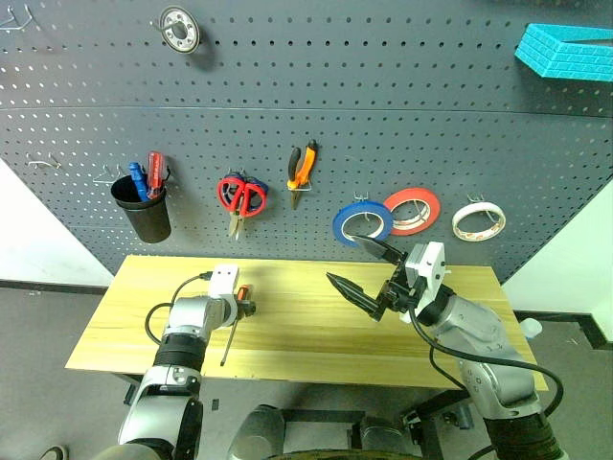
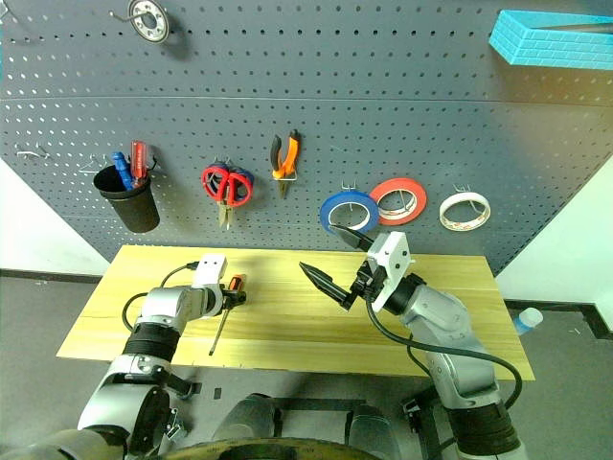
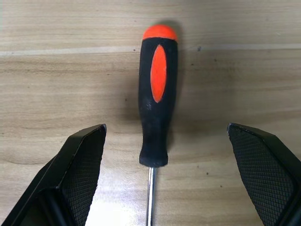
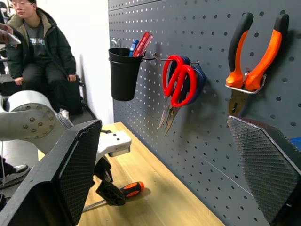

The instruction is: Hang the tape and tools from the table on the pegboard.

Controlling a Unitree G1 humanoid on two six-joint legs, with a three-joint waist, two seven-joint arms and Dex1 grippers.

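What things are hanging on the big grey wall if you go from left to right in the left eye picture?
Black cup with screwdrivers → red scissors → orange pliers → blue tape roll → red-orange tape roll → whitish tape roll.

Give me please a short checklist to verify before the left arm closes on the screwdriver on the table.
1. Left gripper jaws open: ok.
2. Screwdriver lies between the jaws, handle centred: ok.
3. Fingers not yet touching the handle: ok.
4. Screwdriver lies flat on the table, nothing else against it: ok.
5. Right gripper open, holding nothing, apart from the screwdriver: ok.
6. Free hook on the pegboard for the screwdriver: cannot tell.
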